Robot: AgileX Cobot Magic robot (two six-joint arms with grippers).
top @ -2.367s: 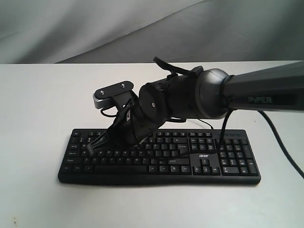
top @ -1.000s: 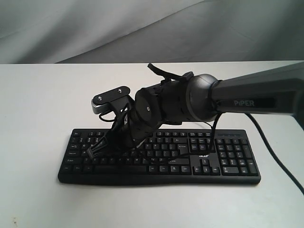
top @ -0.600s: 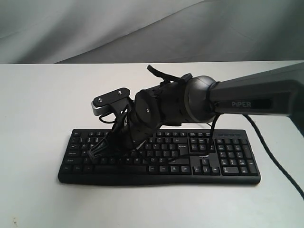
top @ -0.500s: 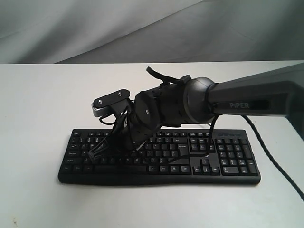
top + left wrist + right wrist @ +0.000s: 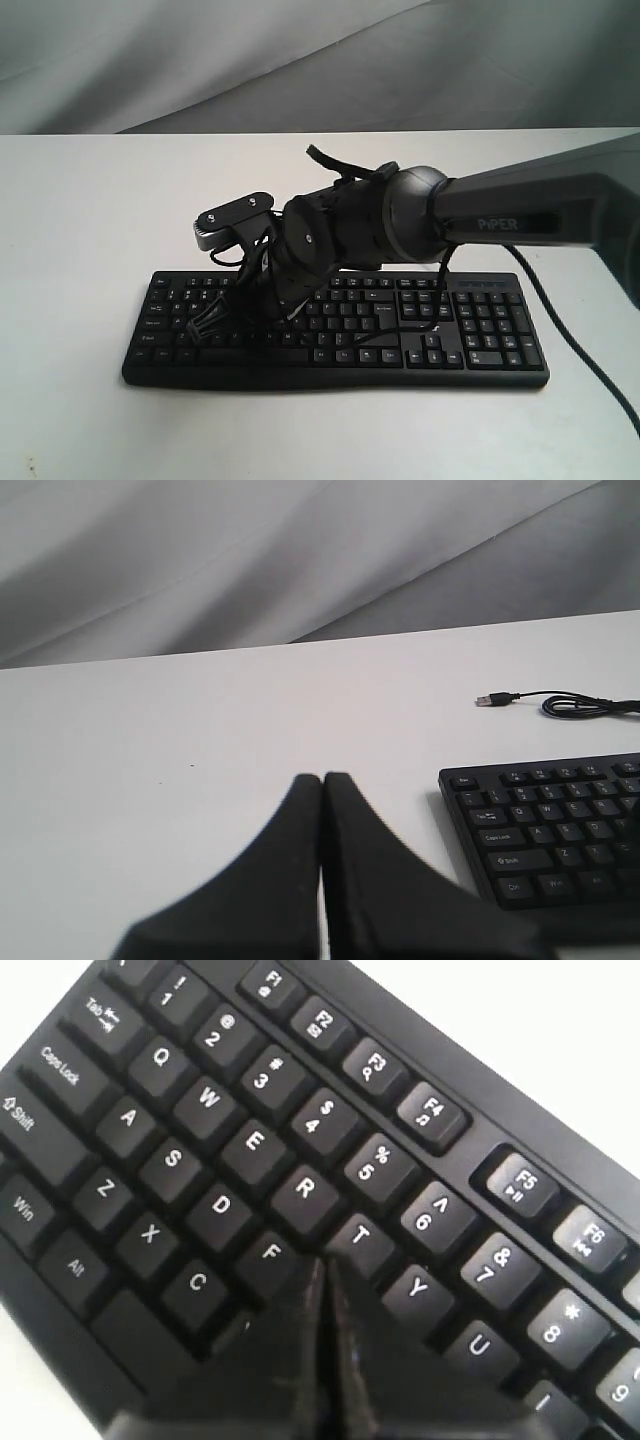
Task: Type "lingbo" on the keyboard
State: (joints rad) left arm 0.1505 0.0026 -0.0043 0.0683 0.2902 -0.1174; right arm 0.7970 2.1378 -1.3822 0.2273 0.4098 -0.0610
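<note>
The black keyboard [image 5: 470, 330] lies across the white table with its legends facing the exterior view. My right arm reaches over it from the right. The right gripper [image 5: 262, 312] is shut and points down at the left half of the letter keys. In the right wrist view the closed right gripper [image 5: 322, 1262] sits right over the keys between F, T and Y and hides the G key; touch cannot be told. The left gripper [image 5: 322, 777] is shut with nothing in it, over bare table beside the keyboard's [image 5: 545, 825] Esc and Ctrl end.
The thin black cable with its loose USB plug [image 5: 495, 699] lies on the table behind the keyboard. The white table [image 5: 80, 220] runs back to a grey cloth backdrop [image 5: 150, 60]. The right arm's own black cables [image 5: 590, 350] hang over the table at the right.
The right arm has sunk lower, bringing the shut gripper closer to the letter keys. The keyboard has not moved.
</note>
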